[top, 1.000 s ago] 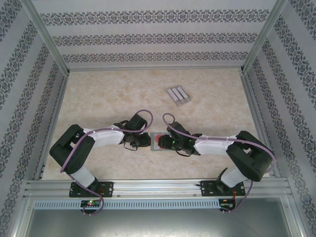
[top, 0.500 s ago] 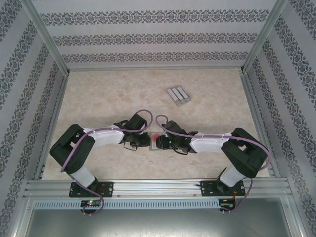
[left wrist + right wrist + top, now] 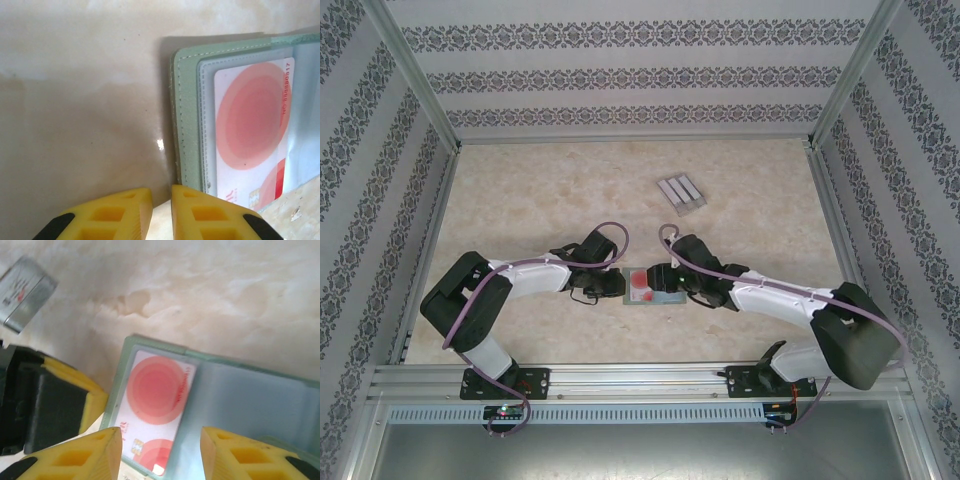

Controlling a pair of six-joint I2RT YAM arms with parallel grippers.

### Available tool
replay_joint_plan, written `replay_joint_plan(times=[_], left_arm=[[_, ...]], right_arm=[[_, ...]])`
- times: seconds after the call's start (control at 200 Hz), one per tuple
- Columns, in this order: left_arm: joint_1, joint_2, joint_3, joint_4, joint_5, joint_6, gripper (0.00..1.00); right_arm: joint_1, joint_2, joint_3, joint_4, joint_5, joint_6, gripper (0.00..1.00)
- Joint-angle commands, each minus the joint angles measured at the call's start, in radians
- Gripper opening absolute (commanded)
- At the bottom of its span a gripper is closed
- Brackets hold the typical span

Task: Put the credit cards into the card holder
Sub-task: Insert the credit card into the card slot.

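Open card holder (image 3: 250,400) lying flat low in the middle of the overhead view, between the two arms. A red-and-white credit card (image 3: 155,390) lies on its left half, apparently under the clear pocket, though whether it is fully seated cannot be told.

The left gripper (image 3: 161,196) sits at the holder's left edge, fingers narrow with a slim empty gap. It seems to be steadying the holder, not carrying anything.

The right gripper (image 3: 160,437) hovers over the card, fingers moderately wide, nothing held.

The step in hand is judged to be the end of this card's insertion. The next move calls for the right arm to stay at the holder and come back down by the card; the grey slotted stand (image 3: 682,193) is in the upper right of the table (image 3: 540,190) — its contents are too small to make out.
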Motion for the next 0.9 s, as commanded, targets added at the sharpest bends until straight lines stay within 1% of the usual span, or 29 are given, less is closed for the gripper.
replay_joint_plan(times=[0.0, 0.09, 0.25, 0.385, 0.49, 0.56, 0.664, 0.744, 0.894], left_arm=[[-0.014, 0.070, -0.050, 0.049, -0.022, -0.011, 0.23], [-0.013, 0.072, -0.064, 0.074, -0.014, -0.022, 0.23], [-0.011, 0.067, -0.055, 0.055, -0.021, -0.014, 0.24], [-0.010, 0.074, -0.071, 0.085, -0.001, -0.022, 0.24], [-0.008, 0.070, -0.060, 0.068, -0.013, -0.017, 0.24], [-0.008, 0.075, -0.069, 0.087, -0.002, -0.025, 0.24], [-0.007, 0.083, -0.063, 0.082, 0.004, -0.021, 0.24], [-0.007, 0.072, -0.061, 0.075, -0.006, -0.021, 0.24], [-0.007, 0.088, -0.064, 0.087, 0.010, -0.021, 0.24]], right_arm=[[-0.004, -0.021, -0.047, -0.045, 0.024, 0.044, 0.47], [0.003, -0.018, -0.076, -0.040, 0.006, 0.092, 0.50], [0.013, -0.039, -0.122, -0.054, 0.056, 0.112, 0.53], [0.017, -0.041, -0.144, -0.045, 0.060, 0.127, 0.55], [0.022, -0.008, -0.143, -0.015, 0.047, 0.138, 0.54], [0.031, 0.010, -0.127, -0.004, 0.031, 0.138, 0.52], [0.051, 0.023, -0.098, -0.004, 0.041, 0.121, 0.49], [0.052, 0.039, -0.081, 0.005, 0.039, 0.120, 0.48], [0.051, 0.066, -0.059, 0.053, 0.011, 0.130, 0.45]])
